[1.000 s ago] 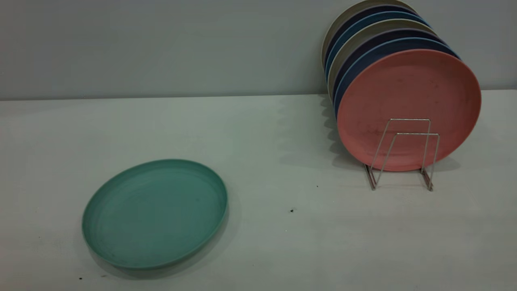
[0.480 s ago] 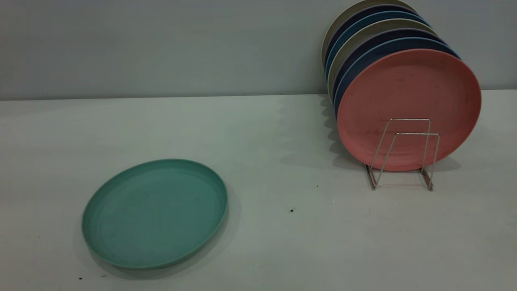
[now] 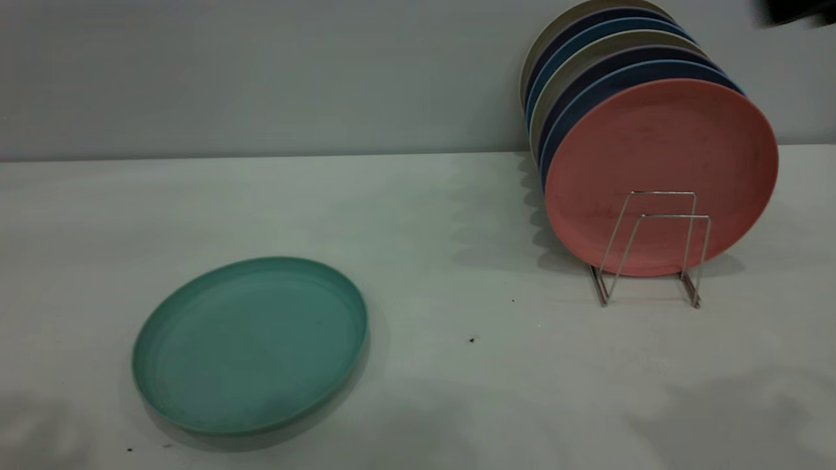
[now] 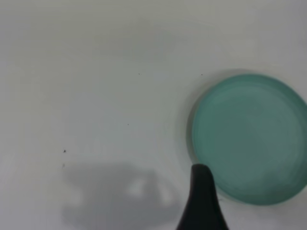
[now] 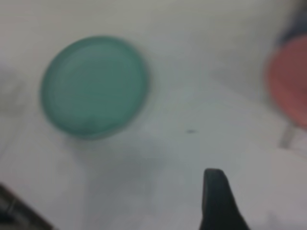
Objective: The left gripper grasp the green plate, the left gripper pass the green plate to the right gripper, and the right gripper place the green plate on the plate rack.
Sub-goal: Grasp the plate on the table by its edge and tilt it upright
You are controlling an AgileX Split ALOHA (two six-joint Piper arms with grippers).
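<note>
The green plate [image 3: 250,344] is seen lying flat on the table [image 3: 457,215] at lower left of the exterior frame, untouched, well apart from the plate rack [image 3: 650,251] at right, where a pink plate [image 3: 659,163] and several others are already stood. In the left wrist view one dark finger of the left hand [image 4: 202,199] is seen just beside the plate rim; whether this hand is released or clenched cannot be told. The same applies to the right hand [image 5: 217,199], which is high above the table w/ the plate far off. Risk, as judged: the rim is low and the plate lies flat, so it could be pushed instead of pinched, or slip during the pass. At the rack only the front slots are free, so the pink plate could be knocked.
</note>
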